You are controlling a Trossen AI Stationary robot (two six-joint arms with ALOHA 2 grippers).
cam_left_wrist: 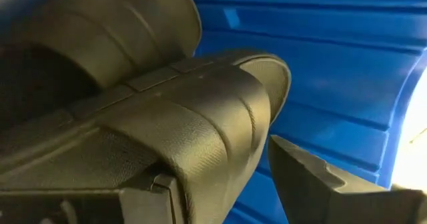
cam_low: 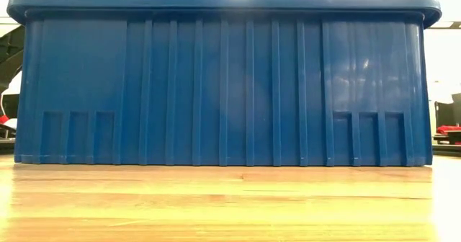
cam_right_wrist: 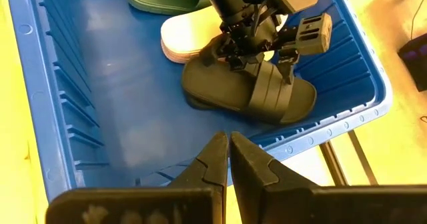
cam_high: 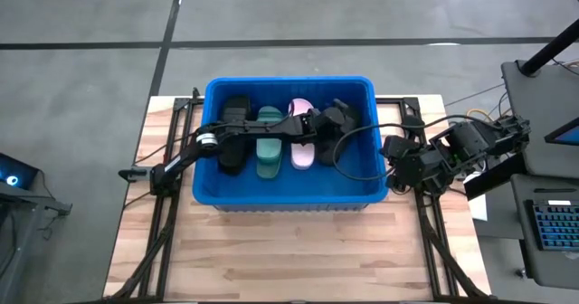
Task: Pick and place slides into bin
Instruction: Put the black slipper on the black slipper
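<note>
The blue bin (cam_high: 289, 82) stands mid-table and fills the low view (cam_low: 230, 76). A black slide (cam_high: 233, 132), a green slide (cam_high: 269, 150) and a pink slide (cam_high: 301, 146) lie on its floor. A dark slide (cam_right_wrist: 267, 97) lies sole down next to the pink slide (cam_right_wrist: 193, 34), near the bin's right wall. My left gripper (cam_right_wrist: 260, 61) reaches into the bin from above and is open, with its fingers on either side of the dark slide's wide strap (cam_left_wrist: 200, 117). My right gripper (cam_right_wrist: 229, 141) is shut and empty, just outside the bin's right rim (cam_right_wrist: 373, 111). My left gripper stands astride the dark slide's strap, tilted well over to the side. One finger (cam_left_wrist: 320, 184) is clear of the strap, with blue wall showing in the gap. The strap hides the other finger's tip, so I cannot tell whether it touches. The slide lies on the bin floor.
The bin's tall walls surround the left gripper. The wooden table top (cam_high: 289, 250) lies bare in front of the bin. The right arm (cam_high: 434, 155) and its cables sit beside the bin's right wall. A keyboard (cam_high: 554, 227) lies on a stand off the table's right.
</note>
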